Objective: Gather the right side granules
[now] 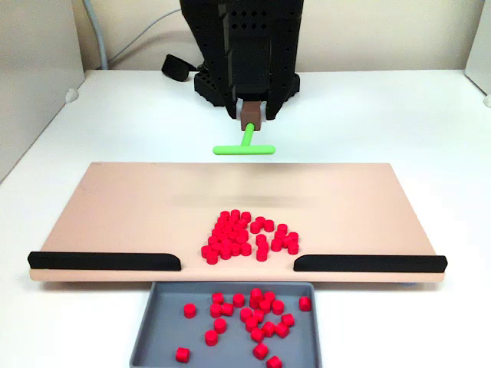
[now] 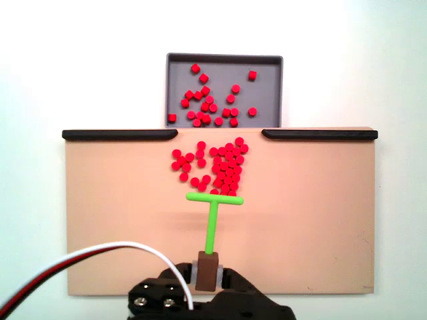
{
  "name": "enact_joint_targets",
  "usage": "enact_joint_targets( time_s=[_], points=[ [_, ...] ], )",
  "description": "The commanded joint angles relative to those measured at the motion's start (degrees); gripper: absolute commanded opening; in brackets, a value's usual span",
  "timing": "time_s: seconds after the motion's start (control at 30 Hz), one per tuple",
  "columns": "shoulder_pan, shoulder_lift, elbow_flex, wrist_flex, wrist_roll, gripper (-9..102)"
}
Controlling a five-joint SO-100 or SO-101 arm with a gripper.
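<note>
Many small red granules [image 1: 249, 234] lie heaped on the peach board [image 1: 115, 215], just behind the gap between two black rails. In a fixed view from above, the same granules [image 2: 215, 163] sit a little ahead of the green T-shaped stick [image 2: 214, 210], whose crossbar is close behind the heap. My gripper [image 1: 250, 116] is shut on the stick's brown block handle, and its green crossbar [image 1: 244, 149] hangs near the board's far edge. Seen from above, the gripper [image 2: 207, 273] is at the board's near edge.
A grey tray [image 1: 153, 337] below the gap holds more loose red granules; from above, this tray [image 2: 270, 93] lies beyond the board [image 2: 107, 213]. Black rails [image 1: 103, 261] [image 1: 368, 263] line the board's front edge. Wires [image 2: 100, 257] run from the arm.
</note>
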Motion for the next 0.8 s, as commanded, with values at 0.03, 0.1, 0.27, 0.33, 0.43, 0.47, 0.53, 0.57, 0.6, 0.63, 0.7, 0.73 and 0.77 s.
enact_joint_targets(
  time_s=[0.03, 0.1, 0.27, 0.33, 0.43, 0.47, 0.53, 0.57, 0.6, 0.63, 0.7, 0.73, 0.77],
  points=[
    [-0.4, 2.4, -0.3, -0.2, 2.1, 0],
    [-0.4, 2.5, -0.3, -0.2, 2.6, 0],
    [-0.1, 0.9, -0.3, -0.2, 2.5, 0],
    [-0.2, 0.9, -0.3, -0.2, 1.6, 0],
    [0.0, 2.2, -0.3, -0.2, -0.1, 0],
    [0.2, 2.8, -0.3, -0.2, -0.8, 0],
    [0.4, 3.5, -0.3, -0.2, -2.0, 0],
    [0.4, 3.4, -0.3, -0.2, -2.7, 0],
    [0.4, 3.1, -0.3, -0.2, -3.2, 0],
    [0.4, 2.7, -0.3, -0.2, -3.7, 0],
    [0.4, 2.9, -0.3, -0.2, -4.7, 0],
    [0.7, 3.5, -0.3, -0.2, -5.5, 0],
    [0.8, 3.9, -0.3, -0.2, -6.4, 0]
  ],
)
